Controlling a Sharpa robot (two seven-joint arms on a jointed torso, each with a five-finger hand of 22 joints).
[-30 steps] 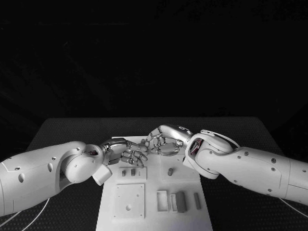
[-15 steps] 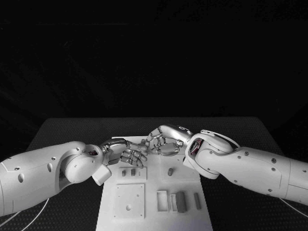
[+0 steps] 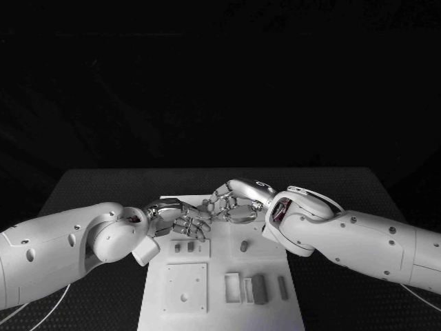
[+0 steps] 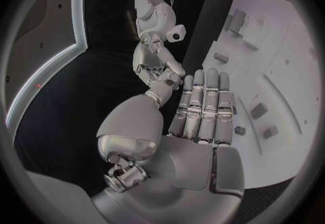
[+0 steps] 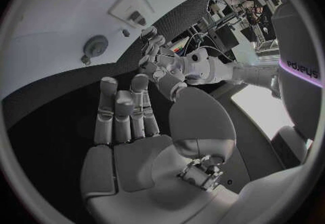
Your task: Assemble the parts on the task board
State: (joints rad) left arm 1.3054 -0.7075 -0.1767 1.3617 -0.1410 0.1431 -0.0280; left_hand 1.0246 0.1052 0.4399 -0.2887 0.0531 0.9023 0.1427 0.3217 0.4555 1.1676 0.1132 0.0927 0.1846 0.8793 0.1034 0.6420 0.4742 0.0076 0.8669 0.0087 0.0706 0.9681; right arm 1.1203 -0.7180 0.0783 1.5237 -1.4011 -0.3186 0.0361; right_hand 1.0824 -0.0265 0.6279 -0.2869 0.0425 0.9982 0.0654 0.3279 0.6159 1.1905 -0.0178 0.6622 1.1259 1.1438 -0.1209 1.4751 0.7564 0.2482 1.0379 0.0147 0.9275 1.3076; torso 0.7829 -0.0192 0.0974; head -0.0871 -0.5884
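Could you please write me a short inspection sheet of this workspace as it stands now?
Surface: black table, textured.
Job's things: white task board at centre; small grey parts on it.
Clutter: nothing seen.
Robot hands: left robot hand and right robot hand close together over the board's far end; whether either holds anything cannot be told.
Cables: thin cables run beneath the left arm.
Surroundings: dark.

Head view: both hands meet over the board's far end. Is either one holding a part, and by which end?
It cannot be told. The left hand and right hand have fingers curled together above the task board; neither wrist view shows a part between them.
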